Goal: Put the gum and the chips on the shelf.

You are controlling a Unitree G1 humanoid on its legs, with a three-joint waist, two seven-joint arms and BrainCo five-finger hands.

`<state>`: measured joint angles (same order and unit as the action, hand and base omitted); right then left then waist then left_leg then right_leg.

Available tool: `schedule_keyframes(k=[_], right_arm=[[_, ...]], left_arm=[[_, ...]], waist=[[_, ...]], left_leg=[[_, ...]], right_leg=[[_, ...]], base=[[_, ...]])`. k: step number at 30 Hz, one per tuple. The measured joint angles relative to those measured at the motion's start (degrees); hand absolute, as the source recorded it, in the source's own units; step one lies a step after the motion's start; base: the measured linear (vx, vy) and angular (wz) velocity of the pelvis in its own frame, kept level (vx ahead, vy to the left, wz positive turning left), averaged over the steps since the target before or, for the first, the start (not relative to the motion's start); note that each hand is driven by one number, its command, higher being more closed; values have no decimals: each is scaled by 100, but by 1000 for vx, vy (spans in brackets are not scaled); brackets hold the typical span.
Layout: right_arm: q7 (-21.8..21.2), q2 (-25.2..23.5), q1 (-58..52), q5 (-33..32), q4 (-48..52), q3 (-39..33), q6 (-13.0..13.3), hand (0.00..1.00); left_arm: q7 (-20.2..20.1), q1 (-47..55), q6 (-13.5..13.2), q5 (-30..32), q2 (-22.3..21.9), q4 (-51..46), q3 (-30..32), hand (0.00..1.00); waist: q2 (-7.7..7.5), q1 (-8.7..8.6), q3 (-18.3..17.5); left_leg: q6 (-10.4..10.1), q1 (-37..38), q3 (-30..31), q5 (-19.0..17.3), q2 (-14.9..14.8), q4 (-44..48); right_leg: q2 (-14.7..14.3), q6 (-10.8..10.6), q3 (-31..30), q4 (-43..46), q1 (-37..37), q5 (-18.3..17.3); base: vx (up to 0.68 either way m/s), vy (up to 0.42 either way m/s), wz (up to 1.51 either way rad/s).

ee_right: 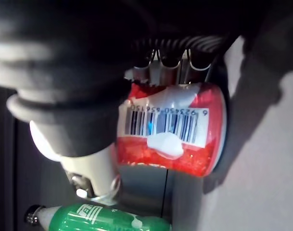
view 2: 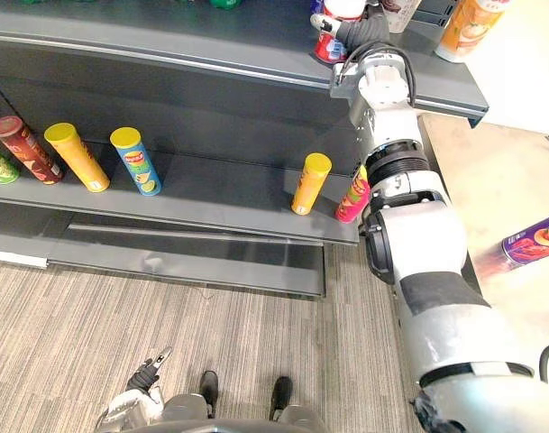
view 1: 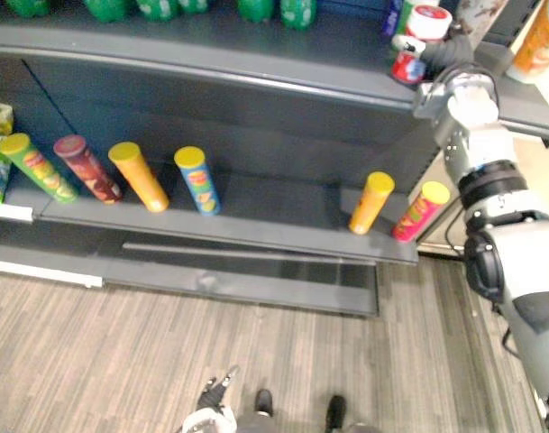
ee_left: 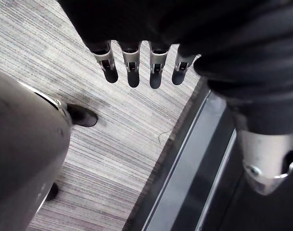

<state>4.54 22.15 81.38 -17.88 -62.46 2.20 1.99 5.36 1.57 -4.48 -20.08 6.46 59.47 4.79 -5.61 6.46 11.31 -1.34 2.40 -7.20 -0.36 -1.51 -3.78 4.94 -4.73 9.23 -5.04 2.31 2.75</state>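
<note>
My right hand point(view 1: 447, 56) is raised to the upper shelf point(view 1: 256, 54), with its fingers point(ee_right: 170, 62) and thumb curled round a red gum jar point(ee_right: 172, 130). The jar point(view 2: 329, 47) sits at the shelf's front right edge. A purple chips can point(view 2: 531, 239) lies on a pale surface at the far right. My left hand point(view 2: 139, 388) hangs low over the floor, its fingers point(ee_left: 132, 67) relaxed and holding nothing.
Several chips cans stand tilted on the lower shelf point(view 1: 256, 221): green point(view 1: 35, 167), dark red point(view 1: 86, 169), orange point(view 1: 139, 177), blue point(view 1: 197, 180), yellow point(view 1: 370, 203), pink point(view 1: 420, 211). Green bottles point(view 1: 157, 7) line the upper shelf's back. An orange container point(view 1: 540, 41) stands further right.
</note>
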Motion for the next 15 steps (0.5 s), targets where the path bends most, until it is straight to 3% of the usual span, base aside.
schedule_keyframes(k=[13,14,15], right_arm=[[-109,-27,-264,-9,316,116,130,100],[-115,-27,-266,-9,316,116,130,0],[-125,-28,-270,-4,316,123,129,0]], left_arm=[[-2,-22,2,6,-4,48,2,0],[-2,-23,1,6,-3,48,2,0],[-2,-23,1,5,-3,49,2,0]], waist=[[-6,0,-1],[-7,0,-1],[-9,-1,-1]], left_leg=[[1,32,-15,3,-1,-13],[1,33,-16,4,-1,-14],[0,40,-16,6,-1,-17]], right_leg=[[0,0,-15,7,15,0],[0,0,-15,7,15,0],[-1,0,-16,8,20,0]], base=[[0,0,0],[0,0,0],[0,0,0]])
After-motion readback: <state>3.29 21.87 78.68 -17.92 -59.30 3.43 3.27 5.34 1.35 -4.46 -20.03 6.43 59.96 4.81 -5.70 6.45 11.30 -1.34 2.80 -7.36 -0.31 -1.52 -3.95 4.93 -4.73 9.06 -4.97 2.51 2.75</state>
